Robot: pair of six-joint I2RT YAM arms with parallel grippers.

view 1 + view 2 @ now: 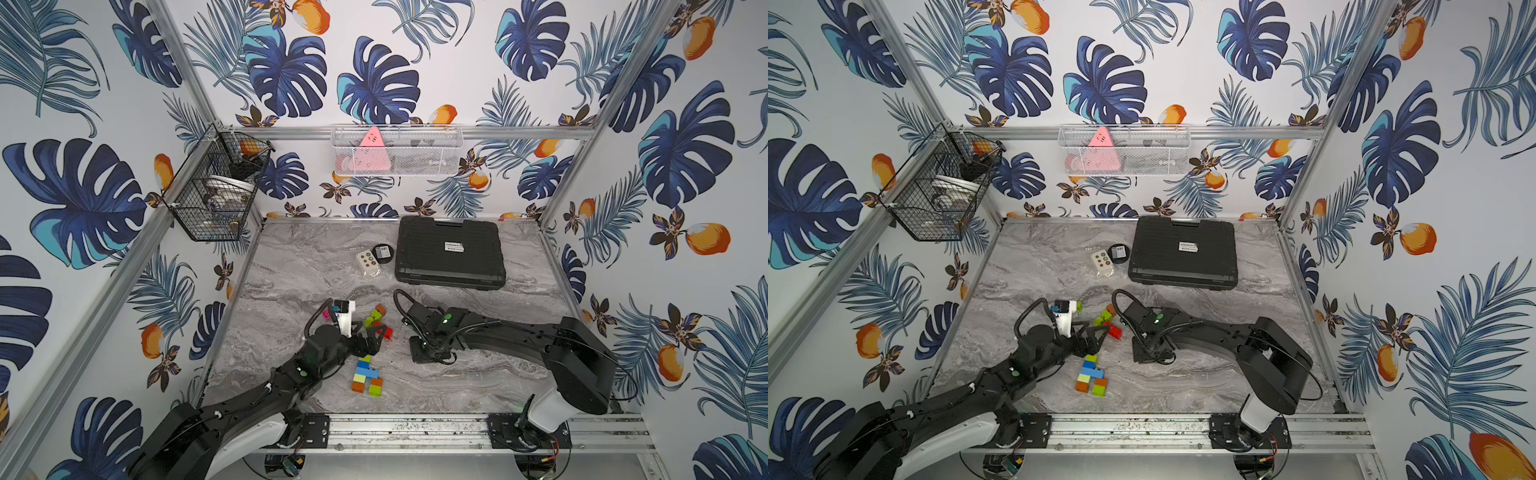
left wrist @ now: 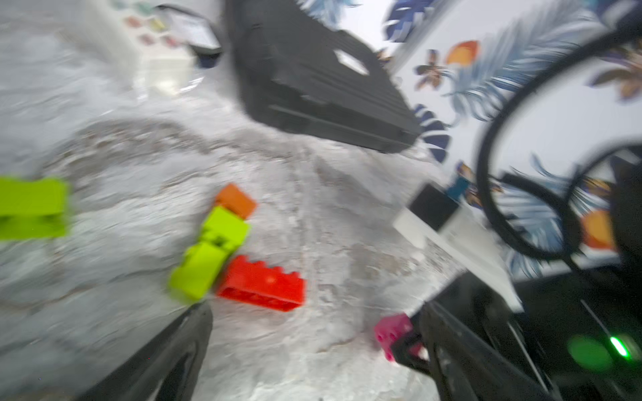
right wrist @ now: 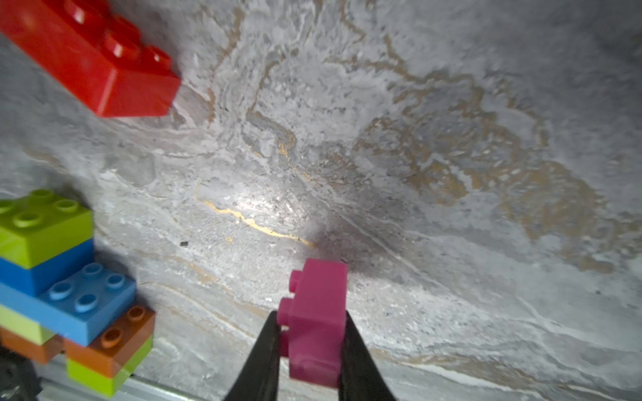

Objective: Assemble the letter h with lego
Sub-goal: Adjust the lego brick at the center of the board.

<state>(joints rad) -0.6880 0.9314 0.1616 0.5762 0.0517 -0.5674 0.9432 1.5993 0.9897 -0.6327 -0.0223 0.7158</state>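
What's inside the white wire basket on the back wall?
A pink triangular object stands in the white wire mesh basket. Other things inside sit behind the mesh, too unclear to name.

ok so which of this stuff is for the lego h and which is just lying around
For the job: pink brick, red brick, stacked bricks, green bricks, orange brick.
Lying about: black case, dotted card, round tin, black basket, white basket.

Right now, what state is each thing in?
Left gripper: open.
Right gripper: shut on pink brick, studs sideways.
Stack: bricks joined, h unfinished.
Red brick: loose, studs up.
Case: closed.
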